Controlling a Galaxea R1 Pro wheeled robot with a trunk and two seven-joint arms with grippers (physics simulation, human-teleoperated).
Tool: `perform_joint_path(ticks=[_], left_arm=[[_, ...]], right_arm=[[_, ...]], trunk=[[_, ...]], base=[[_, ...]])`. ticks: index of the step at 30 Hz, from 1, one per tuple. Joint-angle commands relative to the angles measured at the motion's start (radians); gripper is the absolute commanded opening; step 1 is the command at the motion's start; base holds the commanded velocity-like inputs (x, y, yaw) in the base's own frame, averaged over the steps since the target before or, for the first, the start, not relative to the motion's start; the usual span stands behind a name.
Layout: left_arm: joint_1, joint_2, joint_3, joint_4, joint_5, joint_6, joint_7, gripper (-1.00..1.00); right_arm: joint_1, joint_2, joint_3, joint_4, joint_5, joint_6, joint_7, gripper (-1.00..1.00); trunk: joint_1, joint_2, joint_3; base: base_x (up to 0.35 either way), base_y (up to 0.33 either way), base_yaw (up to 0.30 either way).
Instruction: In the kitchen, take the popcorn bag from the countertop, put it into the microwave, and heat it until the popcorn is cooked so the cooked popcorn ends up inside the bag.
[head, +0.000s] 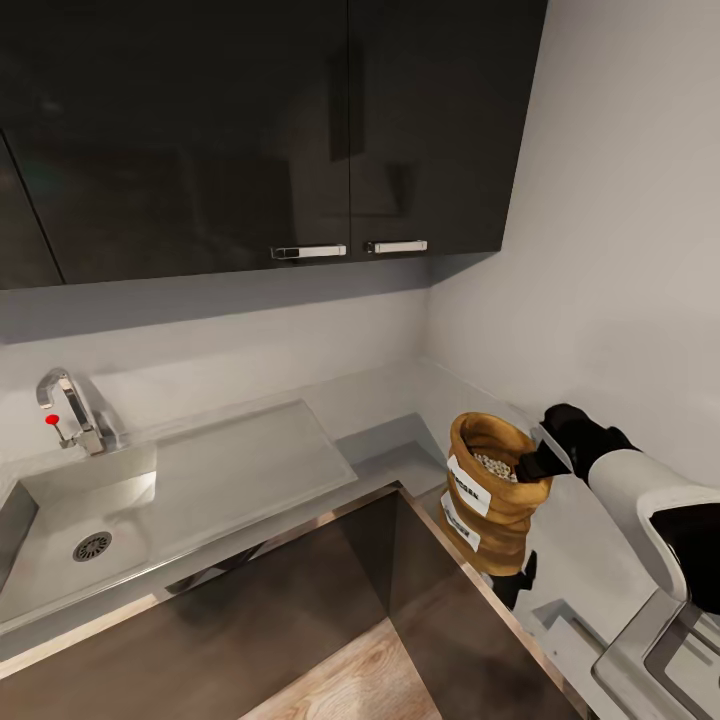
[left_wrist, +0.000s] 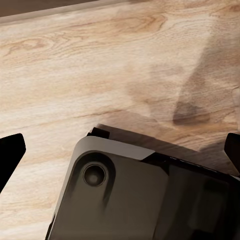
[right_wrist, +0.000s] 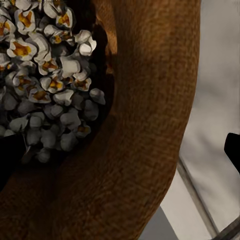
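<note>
One right gripper (head: 537, 462) at popcorn bag (head: 492, 497) rim, one finger (head: 532, 466) inside the mouth, other outside; not clamped. Bag upright on pale countertop (head: 390, 420), near corner. Coarse brown weave, rolled rim, white-yellow popcorn (right_wrist: 47, 75) heaped inside. Left fingers apart over wood floor (left_wrist: 100, 60).

The brown popcorn bag (head: 492, 495) stands up on the grey countertop (head: 390, 400). White popcorn (right_wrist: 47, 75) fills it. Its rolled rim sits between the right gripper (head: 535, 462) fingers.

Right tool (head: 535, 462) open around bag rim (head: 505, 478)
</note>
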Motion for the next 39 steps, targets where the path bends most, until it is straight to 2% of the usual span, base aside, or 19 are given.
perform_joint_path(ticks=[1, 2, 3, 39], left_arm=[[-0.001, 0.0, 0.003, 0.0, 0.001, -0.003, 0.0, 1.0], [-0.001, 0.0, 0.003, 0.0, 0.001, -0.003, 0.0, 1.0], [-0.001, 0.0, 0.002, 0.0, 0.001, -0.003, 0.0, 1.0], [-0.001, 0.0, 0.003, 0.001, 0.001, -0.003, 0.0, 1.0]], right_arm=[[-0.001, -0.001, 0.004, -0.001, 0.006, 0.002, 0.008, 1.0], [0.0, -0.001, 0.004, -0.001, 0.006, 0.001, 0.008, 1.0], [0.0, -0.001, 0.004, -0.001, 0.006, 0.0, 0.008, -1.0], [-0.002, -0.002, -0.005, -0.001, 0.0, 0.002, 0.01, -1.0]], trunk=[[0.001, -0.002, -0.002], [0.001, -0.002, -0.002], [0.001, -0.002, -0.002], [0.001, -0.002, -0.002]], base=[[0.0, 0.0, 0.0], [0.0, 0.0, 0.0], [0.0, 0.0, 0.0], [0.0, 0.0, 0.0]])
